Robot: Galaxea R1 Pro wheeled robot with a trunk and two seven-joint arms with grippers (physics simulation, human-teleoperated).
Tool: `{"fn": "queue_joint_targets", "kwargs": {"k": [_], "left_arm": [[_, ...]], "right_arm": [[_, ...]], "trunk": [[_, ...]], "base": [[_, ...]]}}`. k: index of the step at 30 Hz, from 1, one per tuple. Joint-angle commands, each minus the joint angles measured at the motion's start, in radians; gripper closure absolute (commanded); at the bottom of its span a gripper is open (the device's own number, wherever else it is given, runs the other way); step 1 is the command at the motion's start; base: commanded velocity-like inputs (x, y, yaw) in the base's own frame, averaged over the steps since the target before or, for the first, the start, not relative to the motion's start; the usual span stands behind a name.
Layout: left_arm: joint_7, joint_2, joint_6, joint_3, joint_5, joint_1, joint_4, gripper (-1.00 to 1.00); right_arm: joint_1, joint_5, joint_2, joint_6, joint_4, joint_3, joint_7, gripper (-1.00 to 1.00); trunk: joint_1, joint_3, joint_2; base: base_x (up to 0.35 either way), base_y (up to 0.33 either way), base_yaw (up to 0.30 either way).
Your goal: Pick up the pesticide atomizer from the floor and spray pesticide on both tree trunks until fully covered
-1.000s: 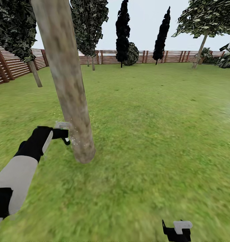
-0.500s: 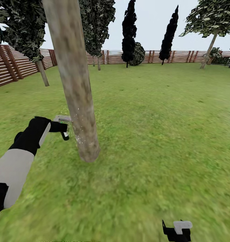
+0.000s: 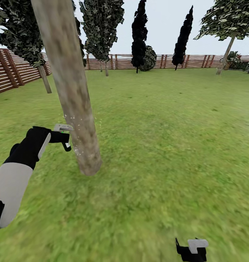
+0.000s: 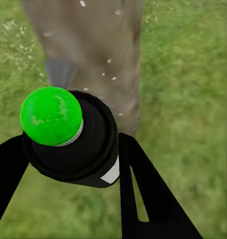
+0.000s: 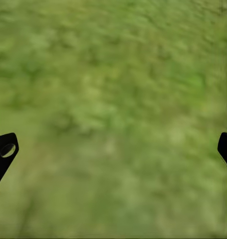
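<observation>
The pesticide atomizer [image 4: 88, 149] has a black body and a bright green round cap [image 4: 51, 115]. My left gripper [image 4: 68, 164] is shut on it, a black finger [image 4: 143, 199] on each side. In the head view the left gripper [image 3: 64, 140] holds the atomizer's black body just left of the near tree trunk [image 3: 73, 98], close to it. White droplets speckle the thick, pale, mottled trunk [image 4: 103, 45] low down. Another tree [image 3: 225, 51] with a pale trunk stands far right by the fence. My right gripper [image 3: 191, 251] hangs open over grass, low at the right.
Green lawn [image 3: 168, 138] spreads all around, ringed by a brown slat fence [image 3: 7, 72]. Two near-black cypresses [image 3: 139, 32] and a round bush stand at the back. A thinner tree [image 3: 44, 78] stands left, near the fence. The right wrist view looks at blurred grass [image 5: 113, 99].
The head view has shifted, so the near trunk now sits further left. My left gripper with the atomizer has risen slightly beside the trunk, and the droplets sit higher on it. The right gripper is unchanged.
</observation>
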Motion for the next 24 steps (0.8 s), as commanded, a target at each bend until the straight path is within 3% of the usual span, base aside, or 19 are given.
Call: {"fn": "queue_joint_targets", "kwargs": {"k": [1,3,7,8,11,14,24], "left_arm": [[0.003,0.001,-0.001,0.0,-0.001,0.001,0.001,1.0],[0.006,0.009,-0.01,0.017,-0.004,0.054,0.014,1.0],[0.007,0.062,-0.015,0.052,-0.004,0.13,0.017,1.0],[0.008,0.063,-0.016,0.051,-0.004,0.135,0.016,1.0],[0.011,0.055,-0.015,0.05,-0.003,0.138,0.016,1.0],[0.017,0.015,-0.014,0.053,-0.004,0.138,0.011,1.0],[0.109,0.008,-0.01,0.052,-0.001,0.133,0.001,1.0]], "right_arm": [[0.0,0.0,0.0,0.0,0.0,0.0,0.0,-1.0],[0.0,0.0,0.0,0.0,0.0,0.0,0.0,-1.0],[0.0,0.0,0.0,0.0,0.0,0.0,0.0,-1.0],[0.0,0.0,0.0,0.0,0.0,0.0,0.0,-1.0],[0.0,0.0,0.0,0.0,0.0,0.0,0.0,-1.0],[0.0,0.0,0.001,0.0,0.0,0.0,0.0,-1.0],[0.0,0.0,0.0,0.0,0.0,0.0,-0.001,-1.0]], "trunk": [[0.0,0.0,0.0],[0.0,0.0,0.0],[0.0,0.0,0.0],[0.0,0.0,0.0],[0.0,0.0,0.0],[0.0,0.0,0.0],[0.0,0.0,0.0]], "base": [[0.0,-0.271,0.0],[0.0,-0.271,0.0],[0.0,-0.271,0.0],[0.0,-0.271,0.0],[0.0,-0.271,0.028],[0.0,-0.271,0.236],[0.106,-0.264,0.216]]}}
